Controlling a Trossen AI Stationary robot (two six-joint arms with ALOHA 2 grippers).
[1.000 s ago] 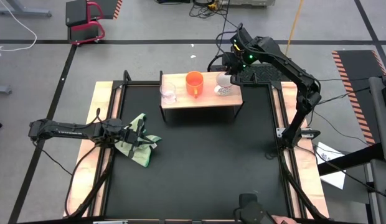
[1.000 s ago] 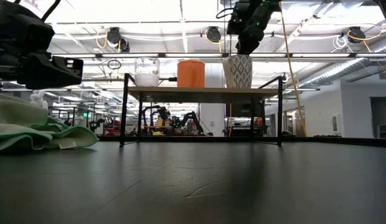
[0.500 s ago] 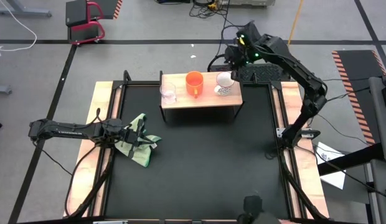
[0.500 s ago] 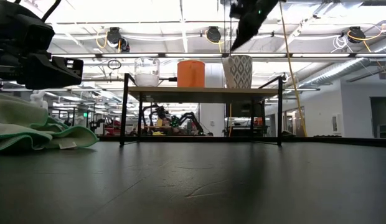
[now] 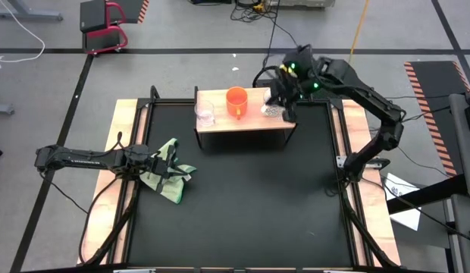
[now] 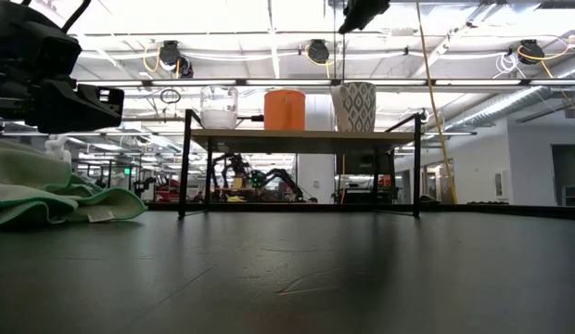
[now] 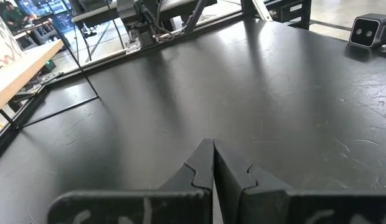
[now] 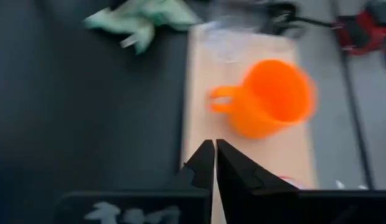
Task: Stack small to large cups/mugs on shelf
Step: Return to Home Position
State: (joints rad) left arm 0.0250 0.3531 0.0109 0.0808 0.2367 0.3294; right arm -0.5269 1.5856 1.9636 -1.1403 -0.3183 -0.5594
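The shelf (image 5: 242, 121) stands at the table's far edge. On its wooden top, from left to right, stand the clear glass cup (image 5: 205, 114), the orange mug (image 5: 236, 101) and the patterned white mug (image 6: 354, 107). My right gripper (image 8: 214, 152) is shut and empty. It hangs high over the shelf's right end (image 6: 360, 14) and partly covers the white mug (image 5: 271, 111) in the high view. My left gripper (image 7: 213, 149) is shut with nothing between its fingers, low at the table's left, over the green cloth (image 5: 168, 173).
The green cloth lies crumpled on the black mat (image 5: 242, 197) at the left, under the left arm (image 6: 46, 83). Light wooden strips (image 5: 127, 152) run along both sides of the table. The mat's middle and near part is free room.
My right gripper has let go of the white mug's rim, risen well above it and swung over the shelf's right end toward the near edge, and its fingers have shut. The white mug stays upright on the shelf.
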